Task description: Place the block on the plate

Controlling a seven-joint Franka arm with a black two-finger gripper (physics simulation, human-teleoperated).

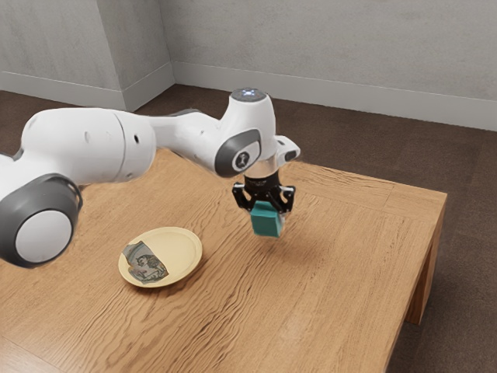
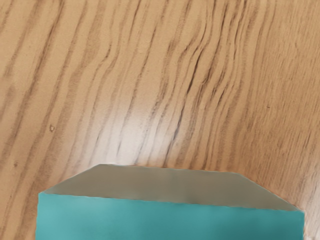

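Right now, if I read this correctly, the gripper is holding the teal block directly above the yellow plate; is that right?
Not quite: the gripper is holding the teal block, but over the wooden table, off to the exterior view's right of the yellow plate, as the exterior view shows.

My white and grey jointed arm (image 1: 89, 144) reaches in from the exterior view's left. My black two-finger end effector (image 1: 265, 207) points down, gripping with its fingers parted.
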